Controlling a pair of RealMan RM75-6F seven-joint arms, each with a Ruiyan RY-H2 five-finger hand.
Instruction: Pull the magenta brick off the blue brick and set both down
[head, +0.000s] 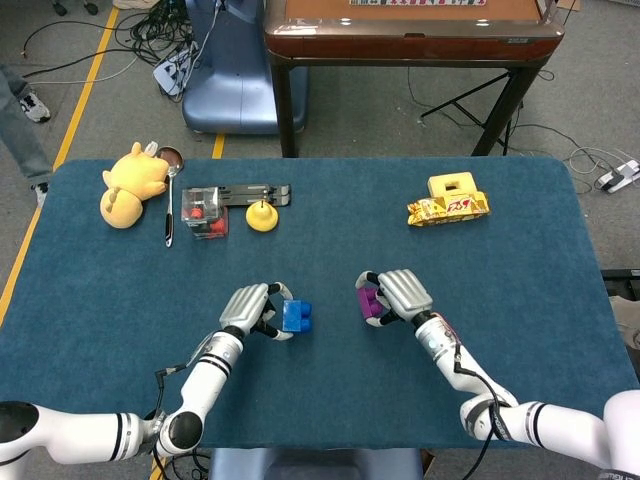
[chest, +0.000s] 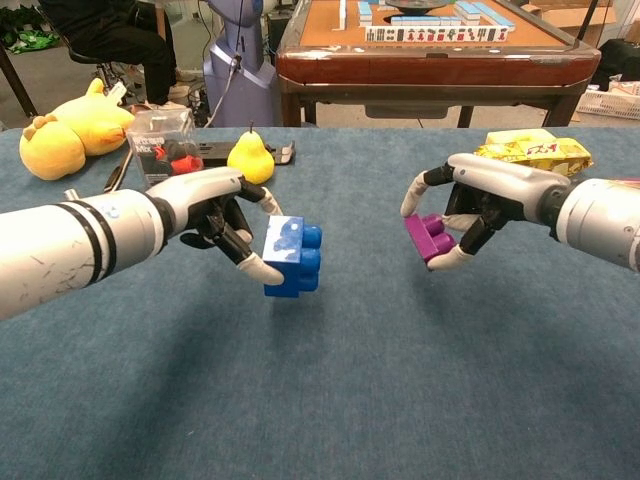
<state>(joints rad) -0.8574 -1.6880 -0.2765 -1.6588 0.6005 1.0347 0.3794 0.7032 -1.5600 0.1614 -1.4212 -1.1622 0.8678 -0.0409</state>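
The two bricks are apart, one in each hand, low over the blue-covered bench (head: 500, 290). The left hand (head: 250, 308) has its fingers curled round the blue brick (head: 295, 316), pinching it between thumb and fingertips; in the chest view the blue brick (chest: 293, 256) hangs at the fingertips with its studs facing toward 3 o'clock, and its bottom edge is clear of the cloth. The right hand (head: 398, 293) is closed on the magenta brick (head: 370, 303), thumb below and fingers arched over the top. From the chest camera the magenta brick (chest: 430, 237) sits tilted in that grasp, clear of the bench surface, with the right hand (chest: 478, 205) wrapped partly round it. The left hand (chest: 215, 213) lies at about 9 o'clock from the blue brick, and the bricks face each other across a bare gap near the middle of the bench.

Toward 10 o'clock lie a yellow plush toy (head: 128, 183), a spoon (head: 170, 205), a clear box with red contents (head: 204, 212), a black flat tool (head: 255, 192) and a yellow toy pear (head: 262, 216). At about 1 o'clock sits a yellow snack packet (head: 447, 209) with a yellow block (head: 453, 186) just behind it.
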